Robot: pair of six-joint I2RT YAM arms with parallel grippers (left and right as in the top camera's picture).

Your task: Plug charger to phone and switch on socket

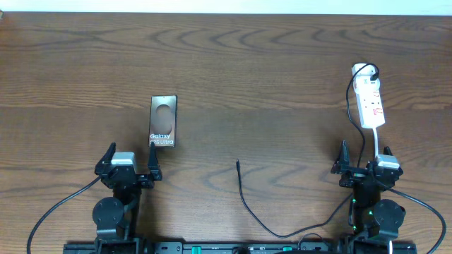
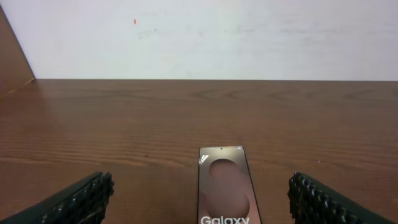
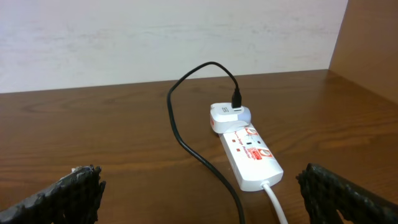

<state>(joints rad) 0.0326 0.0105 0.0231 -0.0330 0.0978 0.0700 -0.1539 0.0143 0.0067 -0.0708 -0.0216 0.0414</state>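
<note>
Both claws sit at the near edge, jaws spread wide, nothing held. Left gripper (image 1: 131,161) is just short of the phone (image 1: 163,121). Right gripper (image 1: 366,161) faces the socket (image 1: 371,104), w/ the white plug (image 3: 229,116) seated at its far end. Charger (image 1: 241,189) tip lies loose mid-table, between the arms (tiny target!). Risks: thin, flat tip slips or twists in the pinch; unbraced phone skids when pushed; a cable tug drags the socket.
</note>
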